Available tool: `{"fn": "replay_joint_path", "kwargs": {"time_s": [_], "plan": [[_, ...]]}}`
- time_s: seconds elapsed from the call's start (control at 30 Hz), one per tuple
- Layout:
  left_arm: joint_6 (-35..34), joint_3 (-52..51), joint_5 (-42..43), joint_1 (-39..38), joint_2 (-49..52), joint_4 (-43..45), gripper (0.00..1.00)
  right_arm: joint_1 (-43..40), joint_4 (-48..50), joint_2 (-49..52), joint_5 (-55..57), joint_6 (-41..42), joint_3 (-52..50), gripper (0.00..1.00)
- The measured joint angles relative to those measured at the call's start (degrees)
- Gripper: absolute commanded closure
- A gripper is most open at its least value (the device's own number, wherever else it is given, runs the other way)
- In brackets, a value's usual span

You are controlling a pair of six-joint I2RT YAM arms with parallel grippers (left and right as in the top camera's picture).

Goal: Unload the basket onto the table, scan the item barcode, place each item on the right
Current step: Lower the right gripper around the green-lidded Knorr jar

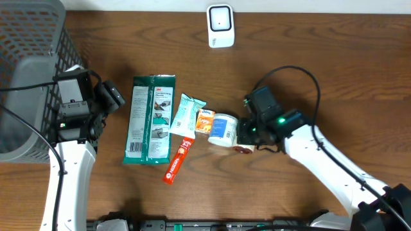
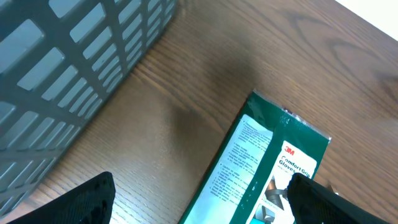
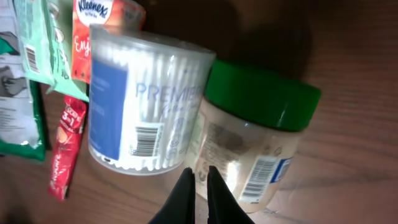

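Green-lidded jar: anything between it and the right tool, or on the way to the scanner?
Nothing visible. The shut right tool sits right at the green-lidded jar, with the cotton swab tub beside it. Overhead, only bare table separates that cluster from the white scanner at the far edge.

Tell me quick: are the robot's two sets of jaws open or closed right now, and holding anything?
Left gripper: jaws open, holding nothing.
Right gripper: jaws shut, nothing between them, close to the green-lidded jar.
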Motion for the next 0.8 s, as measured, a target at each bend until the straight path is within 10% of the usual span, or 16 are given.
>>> {"fn": "replay_joint_path", "kwargs": {"time_s": [0.8], "plan": [[0.0,0.0,0.0,0.0,0.0,0.0,0.12,-0.1,-3.3,-0.5,9.2,2.9,-3.1,0.9]]}}
